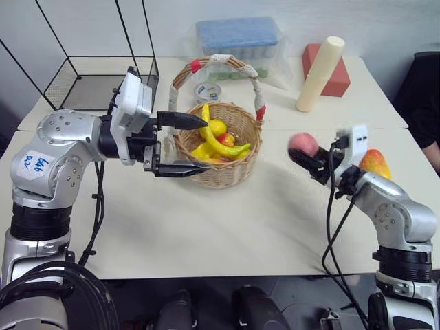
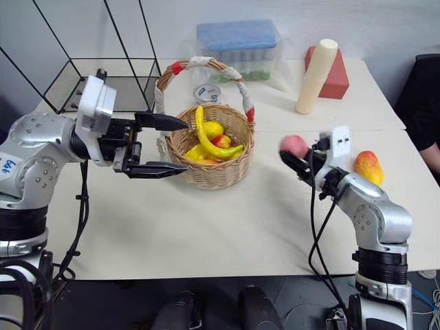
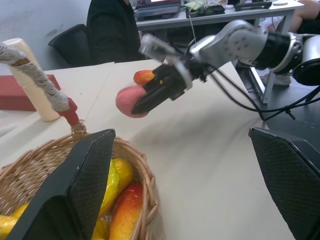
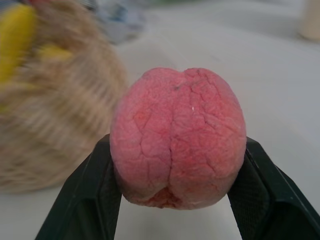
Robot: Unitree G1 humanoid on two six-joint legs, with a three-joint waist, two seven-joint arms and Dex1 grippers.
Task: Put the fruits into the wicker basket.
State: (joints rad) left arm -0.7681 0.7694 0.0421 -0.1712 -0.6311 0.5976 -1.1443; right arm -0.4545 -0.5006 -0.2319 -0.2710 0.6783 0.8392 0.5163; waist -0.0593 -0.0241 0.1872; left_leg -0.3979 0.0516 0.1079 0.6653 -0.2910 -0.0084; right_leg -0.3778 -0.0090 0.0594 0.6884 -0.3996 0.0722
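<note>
The right claw [image 1: 306, 155] was clamped on the peach [image 4: 177, 137], one black finger on each side, and carried it clear above the counter [image 1: 227, 234], between the wicker basket [image 1: 227, 172] and the counter's right edge. The step in hand looked like the carry: the peach was lifted but not yet over the rim. The next move would call for bringing it across to the basket's opening, keeping under or beside the arched handle [image 1: 254, 86], and letting go only once it was above the fruit inside.

The left claw [image 1: 180, 144] stood spread wide and empty at the basket's near left side, its upper finger reaching over the rim and its lower one in open air; it was not steadying the basket.

By count: one peach, in the grip; one banana [image 1: 218, 141] already in the basket, among yellow pieces and a red-orange fruit too crowded to number; one mango [image 1: 375, 163] lying near the counter's right edge, still to be fetched; one wicker basket; two claws.
</note>
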